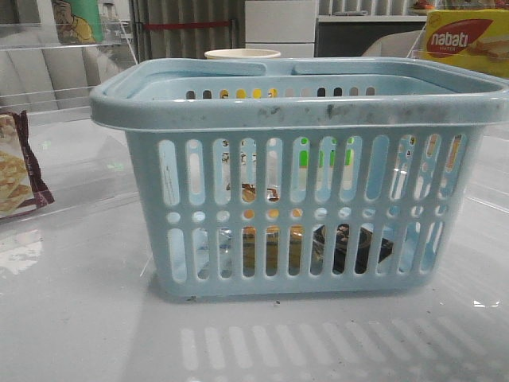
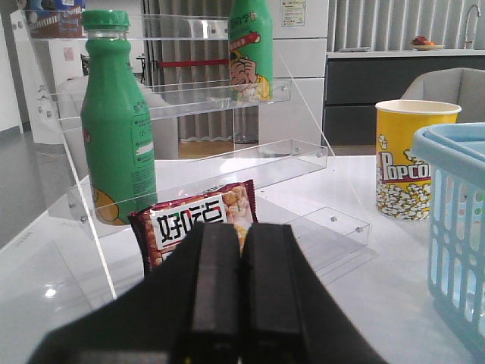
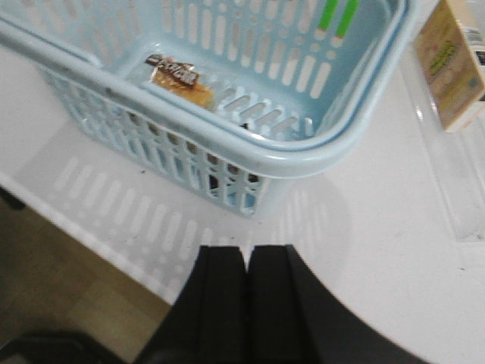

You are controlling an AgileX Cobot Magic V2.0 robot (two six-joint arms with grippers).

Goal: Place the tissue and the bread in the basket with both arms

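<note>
The light-blue basket (image 1: 298, 107) stands in the middle of the table. Through its slots I see the golden-brown bread (image 1: 262, 239) and the black tissue packet (image 1: 362, 251) lying on its floor. In the right wrist view the wrapped bread (image 3: 178, 76) lies inside the basket (image 3: 303, 155), and a dark bit of the tissue (image 3: 246, 123) shows behind the rim. My right gripper (image 3: 246, 250) is shut and empty, outside the basket near its corner. My left gripper (image 2: 242, 231) is shut and empty, facing away from the basket (image 2: 455, 220). Neither gripper shows in the front view.
A clear acrylic shelf (image 2: 227, 95) holds green bottles (image 2: 117, 129) and a red snack packet (image 2: 201, 220). A popcorn cup (image 2: 413, 163) stands beside the basket. A cracker packet (image 1: 16, 171) lies left, a nabati box (image 1: 465, 36) back right. The table edge (image 3: 91, 243) is close to my right gripper.
</note>
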